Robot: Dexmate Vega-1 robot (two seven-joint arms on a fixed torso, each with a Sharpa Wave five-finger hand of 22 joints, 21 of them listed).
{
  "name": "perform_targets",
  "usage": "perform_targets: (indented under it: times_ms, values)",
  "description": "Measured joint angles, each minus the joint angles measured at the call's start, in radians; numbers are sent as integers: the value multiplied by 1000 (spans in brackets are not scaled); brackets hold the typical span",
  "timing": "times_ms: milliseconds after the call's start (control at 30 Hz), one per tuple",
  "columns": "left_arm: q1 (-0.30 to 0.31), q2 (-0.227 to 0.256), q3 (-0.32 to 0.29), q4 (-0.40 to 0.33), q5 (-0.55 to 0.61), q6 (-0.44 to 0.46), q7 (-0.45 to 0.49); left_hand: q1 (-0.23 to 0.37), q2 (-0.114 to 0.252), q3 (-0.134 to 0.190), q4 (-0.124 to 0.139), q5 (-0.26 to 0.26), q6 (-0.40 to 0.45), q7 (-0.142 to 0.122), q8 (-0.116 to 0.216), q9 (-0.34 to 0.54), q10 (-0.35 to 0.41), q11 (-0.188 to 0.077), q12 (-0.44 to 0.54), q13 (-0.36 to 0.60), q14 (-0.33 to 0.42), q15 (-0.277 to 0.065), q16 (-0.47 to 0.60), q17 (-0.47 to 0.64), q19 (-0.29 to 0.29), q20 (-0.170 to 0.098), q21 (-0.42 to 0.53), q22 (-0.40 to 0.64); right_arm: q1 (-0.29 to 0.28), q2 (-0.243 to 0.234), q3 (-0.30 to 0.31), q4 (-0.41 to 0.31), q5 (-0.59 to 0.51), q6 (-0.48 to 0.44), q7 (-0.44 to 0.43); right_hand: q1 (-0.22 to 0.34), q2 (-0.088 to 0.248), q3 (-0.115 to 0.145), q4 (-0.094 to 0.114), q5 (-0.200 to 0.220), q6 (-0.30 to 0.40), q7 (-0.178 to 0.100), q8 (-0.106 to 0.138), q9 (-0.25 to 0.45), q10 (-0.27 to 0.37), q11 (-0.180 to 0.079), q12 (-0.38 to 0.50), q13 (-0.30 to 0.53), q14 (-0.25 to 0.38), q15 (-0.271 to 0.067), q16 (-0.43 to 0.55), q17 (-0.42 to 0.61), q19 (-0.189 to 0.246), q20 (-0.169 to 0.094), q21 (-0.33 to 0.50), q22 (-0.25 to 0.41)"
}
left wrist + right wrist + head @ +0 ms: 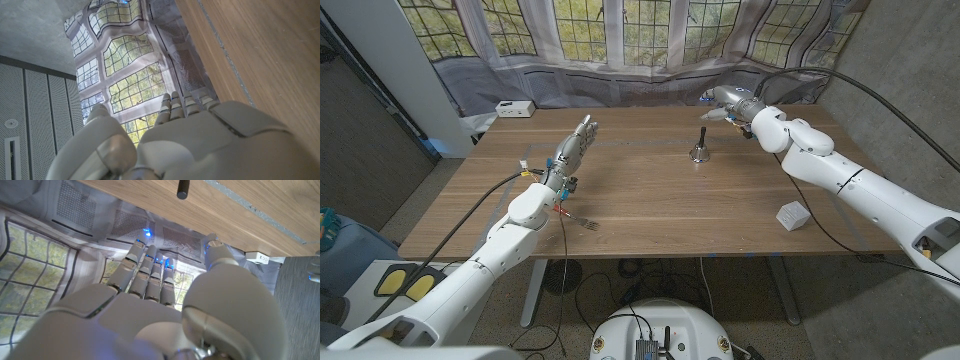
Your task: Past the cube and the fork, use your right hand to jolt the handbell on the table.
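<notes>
Just beside our right hand (725, 103), a little nearer us and toward our left, the handbell (699, 146) stands upright on the wooden table (650, 200) — apart from the fingers, its dark handle pointing up. Our right hand hovers near the far edge of the table with its fingers partly curled and close together, holding nothing; in the right wrist view the same hand (150, 310) shows its fingers (150, 272) side by side, and the tip of the bell's handle (183, 188) shows beyond them. Well back from that hand, along our right forearm toward the near edge, the white cube (793, 215) sits on the table. Across the table, our left hand (574, 147) stands raised with its fingers straight and holds nothing — the left wrist view shows it (185, 135) the same way. Near our left wrist, on the side toward us, the fork (582, 221) lies on the wood. Past the far left corner sits a small white box (514, 108).
</notes>
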Motion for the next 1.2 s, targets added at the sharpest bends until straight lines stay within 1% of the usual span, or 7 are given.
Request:
perform_targets:
  times_ms: [167, 200, 333, 467, 700, 867, 1200]
  values:
    - [2, -1, 0, -1, 0, 0, 0, 0, 0, 0, 0, 0, 0, 0, 0, 0, 0, 0, 0, 0, 0, 0, 0, 0, 0, 0, 0, 0, 0, 0, 0, 0, -33, -17, 29, 50, -16, 12, -12, 4, 27, 6, 8, 1, 26, -6, 7, 0, 30, -5, 8, 5, 29, -2, 8, 1]
    - [4, -2, 0, -1, -2, -1, 3, 0, 0, 0, 0, 0, 0, 0, 0, 0, 0, 0, 0, 0, 0, 0, 0, 0, 0, 0, 0, 0, 28, 10, -29, 12, -43, -22, 38, 58, -22, 14, -14, 8, 34, 7, 8, 1, 33, -2, 7, 0, 33, -2, 8, 4, 30, -2, 8, 1]
    - [7, -2, -2, -4, -2, -2, 6, 0, 0, 0, 0, 0, 0, 0, -5, 0, 0, 0, 0, 0, 0, 0, 0, 0, -5, 5, 0, 0, 42, 16, -42, 18, -64, -34, 62, 73, -27, 18, -13, 8, 50, 3, 8, 1, 43, -3, 11, 0, 47, -3, 8, 3, 44, -6, 8, 1]
    - [10, -2, -3, -9, -2, -2, 9, 0, 0, 0, 0, 0, 0, 0, -5, 0, 0, 0, 0, 0, 0, 0, 0, 0, -5, 5, 0, 0, 51, 19, -50, 21, -81, -45, 91, 73, -27, 18, -11, 8, 55, 2, 8, 1, 56, -2, 11, 0, 59, -5, 8, 3, 54, -9, 8, 1]
    - [15, 1, -4, -17, -2, -2, 14, 0, 0, 3, -3, 0, 0, 0, -5, 0, 0, 0, -8, 0, 0, 0, 0, 0, -5, 5, 0, 0, 78, 33, -74, 38, -103, -60, 137, 49, -51, 6, 17, 8, 113, -3, 21, 1, 104, 11, 22, 0, 80, -1, 8, -2, 84, -4, 11, 1]
    - [18, 2, -5, -21, 0, -2, 17, 0, 0, 3, -3, 0, 2, 3, -5, 0, 0, 0, -8, 0, 0, 0, 0, 0, -5, 5, 0, 0, 92, 41, -87, 49, -117, -67, 159, 43, -45, 6, 18, 8, 116, -6, 21, 1, 107, 7, 22, 0, 94, -4, 8, -5, 97, -6, 15, 1]
    - [25, 5, -5, -30, 6, -1, 22, 5, 5, 3, -3, 0, 9, 2, -5, 0, 0, 0, -8, 0, 0, 0, -4, 0, -5, 5, -5, 0, 109, 56, -108, 68, -141, -90, 187, 43, -45, 6, 18, 8, 141, -6, 21, 1, 141, -2, 22, -2, 144, -16, 8, -16, 158, -20, 34, 1]
